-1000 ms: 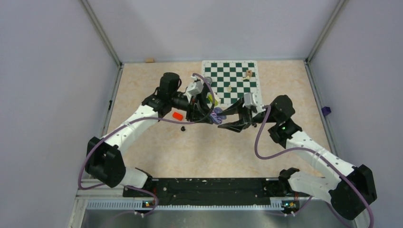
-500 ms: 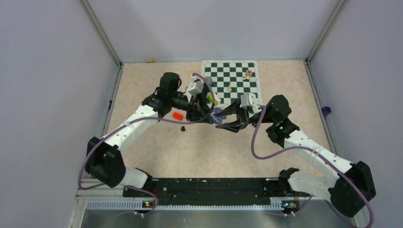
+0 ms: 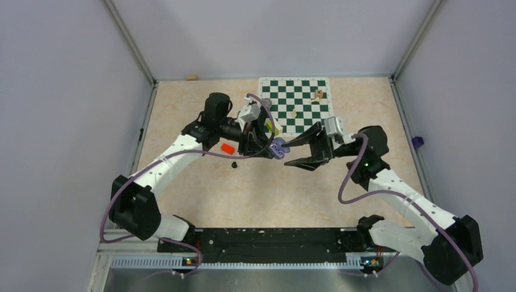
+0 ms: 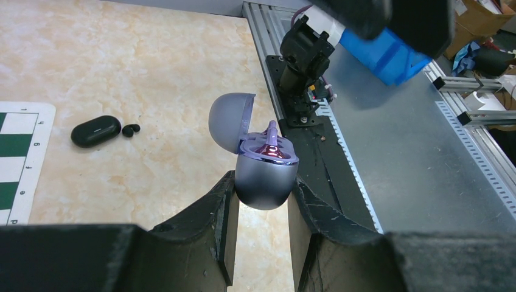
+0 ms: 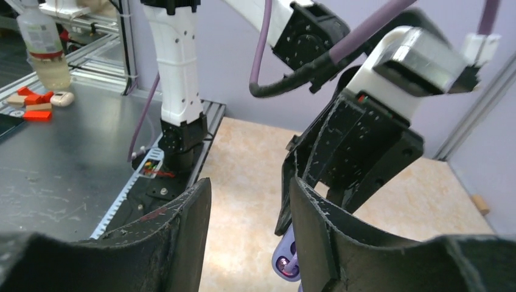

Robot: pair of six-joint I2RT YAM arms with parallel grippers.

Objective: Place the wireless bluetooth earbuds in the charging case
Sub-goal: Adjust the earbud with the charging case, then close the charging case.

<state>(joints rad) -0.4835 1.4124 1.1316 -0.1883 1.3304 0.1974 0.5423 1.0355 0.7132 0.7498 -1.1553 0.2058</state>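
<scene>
My left gripper (image 4: pixel 261 190) is shut on the round purple charging case (image 4: pixel 266 176), holding it above the table with its lid (image 4: pixel 230 118) hinged open. One pale purple earbud (image 4: pixel 272 130) stands in the case, stem up. A tiny black earbud (image 4: pixel 131 129) lies on the table next to a black oval piece (image 4: pixel 95 131). From above, the case (image 3: pixel 278 148) hangs between both arms. My right gripper (image 3: pixel 288 153) is open just right of it and holds nothing. In the right wrist view the case (image 5: pixel 286 261) shows low between the open fingers (image 5: pixel 182 243).
A red block (image 3: pixel 227 148) and a small black piece (image 3: pixel 234 164) lie on the table left of the case. A green-and-white chessboard (image 3: pixel 298 100) with a few small pieces lies at the back. Metal rails run along the near edge.
My right arm has drawn back to the right, away from the case, with its fingers open. The left arm and the case have stayed still.
</scene>
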